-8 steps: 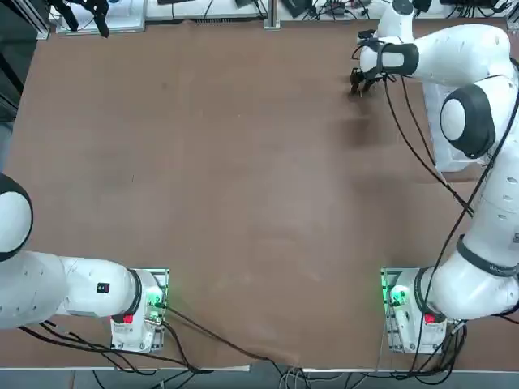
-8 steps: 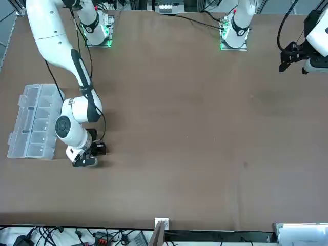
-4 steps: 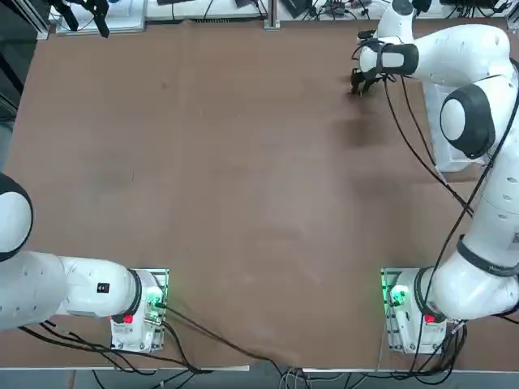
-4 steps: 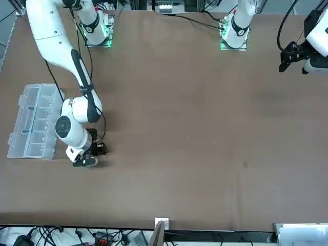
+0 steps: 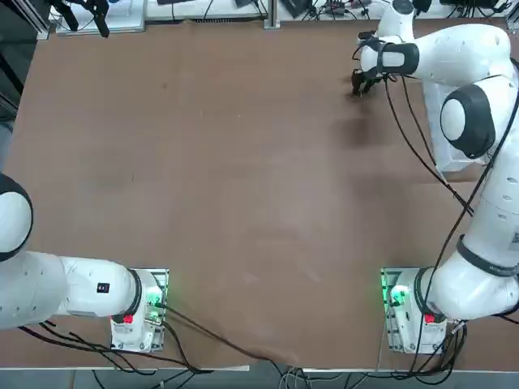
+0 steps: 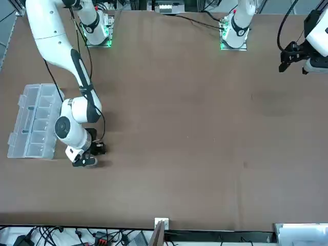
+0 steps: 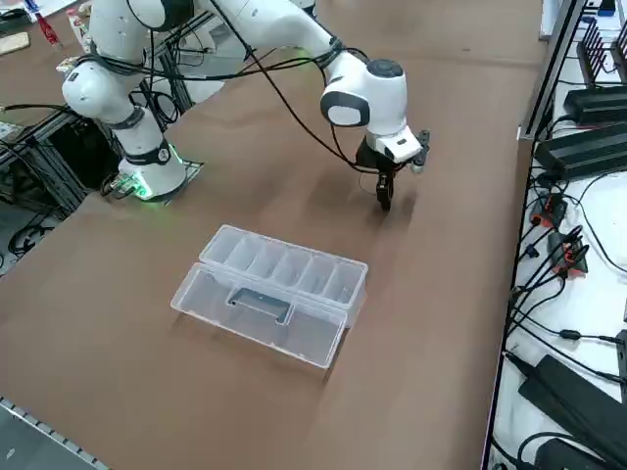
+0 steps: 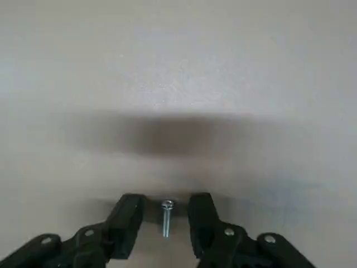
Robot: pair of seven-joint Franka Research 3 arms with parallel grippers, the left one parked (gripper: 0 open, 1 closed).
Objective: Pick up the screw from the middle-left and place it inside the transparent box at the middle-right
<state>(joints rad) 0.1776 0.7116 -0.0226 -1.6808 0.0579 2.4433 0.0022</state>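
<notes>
Since the wrist cam looks straight down my fingers, I can see the screw (image 8: 167,216) lying on the table (image 8: 178,67) right in the gap between them, head pointing away from the wrist. The two black fingers (image 8: 129,220) sit apart, one on each side of the shank, close but I can't say they're touching it. So not clamped on anything as far as I can tell.

The right gripper (image 7: 384,199) is down at the table surface, pointing straight down, near the far edge on my right side. In the top view the gripper (image 5: 358,86) is tucked under the wrist, with the arm stretched way out from its base, elbow bent high and the forearm swung back toward the middle of the table. From the front cam the gripper (image 6: 88,160) sits low with the wrist hunched over it.

The box (image 7: 279,289) is lying just beside the arm with its lid flipped open flat, compartments in a row. It's near the gripper but clearly apart from it.
</notes>
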